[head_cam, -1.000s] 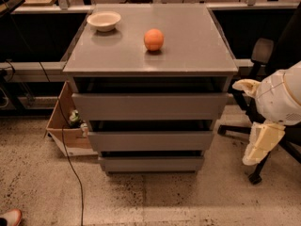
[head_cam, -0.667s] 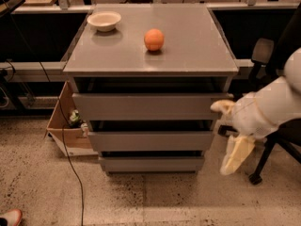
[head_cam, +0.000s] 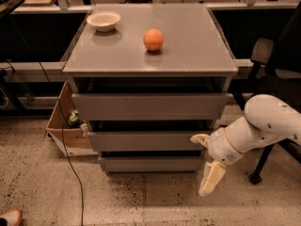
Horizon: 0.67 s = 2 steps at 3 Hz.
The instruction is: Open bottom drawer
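Gripper [head_cam: 207,158] sat low, jaws spread wide, holding nothing. Just beside it was the bottom drawer [head_cam: 149,164], lowest of three, front shut. Judged: approach step; next move needs one jaw hooked on the front's edge, then a pull outward. Orange [head_cam: 154,39] and bowl [head_cam: 103,20] on top surface [head_cam: 193,46] behind

grey bottom drawer [head_cam: 150,164], cream gripper [head_cam: 206,158] at its right end, orange ball [head_cam: 153,39], cream bowl [head_cam: 103,20], dark-speckled beige floor [head_cam: 141,199]
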### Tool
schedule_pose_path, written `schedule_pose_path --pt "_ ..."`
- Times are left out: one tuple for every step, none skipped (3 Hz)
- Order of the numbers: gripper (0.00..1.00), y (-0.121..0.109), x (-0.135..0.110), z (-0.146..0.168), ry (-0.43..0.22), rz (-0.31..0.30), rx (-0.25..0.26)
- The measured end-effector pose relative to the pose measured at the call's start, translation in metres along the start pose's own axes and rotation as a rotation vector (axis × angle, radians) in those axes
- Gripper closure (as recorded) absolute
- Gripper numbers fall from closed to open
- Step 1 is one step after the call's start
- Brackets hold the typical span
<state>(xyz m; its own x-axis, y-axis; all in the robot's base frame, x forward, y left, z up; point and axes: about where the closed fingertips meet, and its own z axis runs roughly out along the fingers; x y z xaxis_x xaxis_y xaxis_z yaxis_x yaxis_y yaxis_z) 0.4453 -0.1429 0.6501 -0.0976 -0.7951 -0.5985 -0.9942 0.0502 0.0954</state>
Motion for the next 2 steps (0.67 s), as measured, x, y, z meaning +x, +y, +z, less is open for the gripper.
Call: schedule_pose_path --pt "0.00 0.000 0.000 0.000 0.000 0.000 0.000" --pt "0.00 -0.021 -0.012 0.039 -0.094 -0.052 -0.003"
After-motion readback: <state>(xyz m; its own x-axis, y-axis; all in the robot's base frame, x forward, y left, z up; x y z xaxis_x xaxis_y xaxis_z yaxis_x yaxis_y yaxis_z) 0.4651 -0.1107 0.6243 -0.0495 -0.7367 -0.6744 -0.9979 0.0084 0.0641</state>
